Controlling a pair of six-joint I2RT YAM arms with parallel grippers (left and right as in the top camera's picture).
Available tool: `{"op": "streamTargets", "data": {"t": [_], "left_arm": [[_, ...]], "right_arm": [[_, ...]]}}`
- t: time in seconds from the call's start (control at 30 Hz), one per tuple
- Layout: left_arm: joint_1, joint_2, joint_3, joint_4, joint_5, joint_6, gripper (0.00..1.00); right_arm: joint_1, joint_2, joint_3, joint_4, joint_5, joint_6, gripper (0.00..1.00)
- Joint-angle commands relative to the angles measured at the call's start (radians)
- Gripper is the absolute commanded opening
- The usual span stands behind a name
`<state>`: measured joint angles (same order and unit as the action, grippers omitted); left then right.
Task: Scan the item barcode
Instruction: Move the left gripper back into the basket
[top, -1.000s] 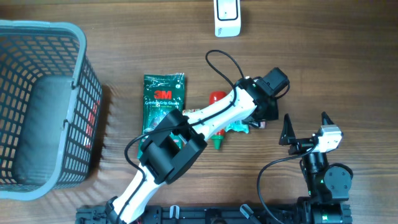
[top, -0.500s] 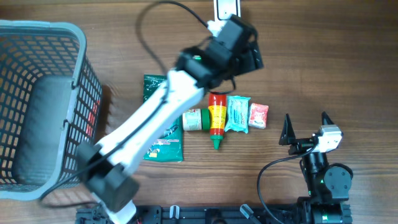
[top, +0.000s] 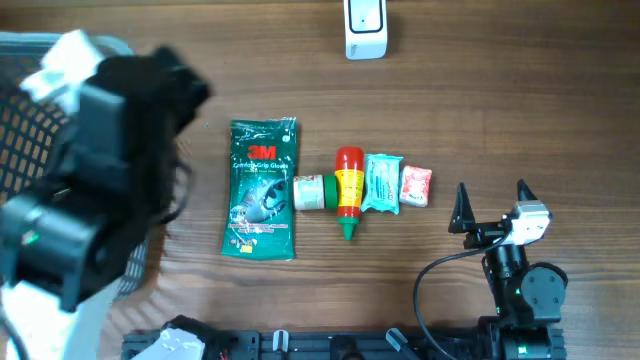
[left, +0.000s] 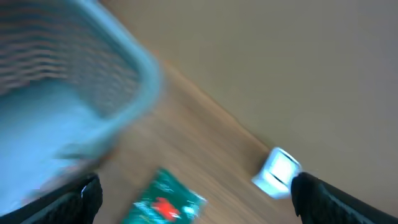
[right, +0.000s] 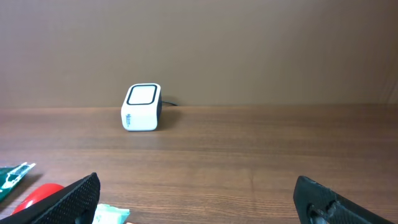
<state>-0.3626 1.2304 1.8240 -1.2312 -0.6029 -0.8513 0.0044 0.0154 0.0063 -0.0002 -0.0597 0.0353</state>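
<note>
**Right gripper (top: 490, 205), left gripper (left: 196, 198): both wide apart, empty**

Wooden table (top: 500, 100), tan wall (right: 249, 43) beyond. Beside the right gripper lies one row of five items: glove pack (top: 262, 190), small bottle (top: 310, 192), red bottle (top: 348, 190), teal packet (top: 382, 183), red-white packet (top: 415, 186). One scanner (top: 365, 30) far ahead; one basket (left: 124, 56) before the left gripper.

The green packet (top: 261, 190), lying left of the row of small goods, carries the brand "3M" in red near its far end. Just below that runs a line of white letters that reads as "Comfort Grip Gloves". Finer print nearer its near end is too small to read.

In the left wrist view the same packet shows only a blurred red mark.

The yellow label on the red bottle (top: 348, 190), the teal packet (top: 382, 184) and the pink packet (top: 415, 186) bear print too small to make out.
</note>
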Motion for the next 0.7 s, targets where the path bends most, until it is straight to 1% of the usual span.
{"op": "streamTargets", "data": {"t": [0.0, 0.13, 0.17, 0.27, 0.37, 0.4, 0.47, 0.6, 0.67], "left_arm": [[0.204, -0.031, 0.011, -0.079, -0.102, -0.053, 1.00], [0.431, -0.020, 0.010, -0.179, -0.124, -0.039, 1.00], [0.484, -0.014, 0.009, -0.188, -0.117, -0.013, 1.00], [0.621, 0.019, 0.009, -0.165, -0.025, 0.181, 1.00], [0.735, 0.060, 0.009, -0.114, 0.198, 0.432, 1.00], [0.763, 0.071, 0.009, -0.107, 0.249, 0.480, 1.00], [0.835, 0.115, 0.009, -0.071, 0.385, 0.632, 1.00], [0.906, 0.192, 0.009, -0.034, 0.491, 0.782, 1.00], [0.924, 0.229, 0.009, -0.031, 0.501, 0.815, 1.00]], "right_arm": [[0.003, -0.006, -0.001, 0.002, -0.005, -0.009, 1.00], [0.003, -0.006, -0.001, 0.002, -0.005, -0.009, 1.00], [0.003, -0.006, -0.001, 0.002, -0.005, -0.009, 1.00], [0.003, -0.006, -0.001, 0.002, -0.005, -0.009, 1.00], [0.003, -0.006, -0.001, 0.002, -0.005, -0.009, 1.00], [0.003, -0.006, -0.001, 0.002, -0.005, -0.009, 1.00], [0.003, -0.006, -0.001, 0.002, -0.005, -0.009, 1.00], [0.003, -0.006, -0.001, 0.002, -0.005, -0.009, 1.00], [0.003, -0.006, -0.001, 0.002, -0.005, -0.009, 1.00]]}}
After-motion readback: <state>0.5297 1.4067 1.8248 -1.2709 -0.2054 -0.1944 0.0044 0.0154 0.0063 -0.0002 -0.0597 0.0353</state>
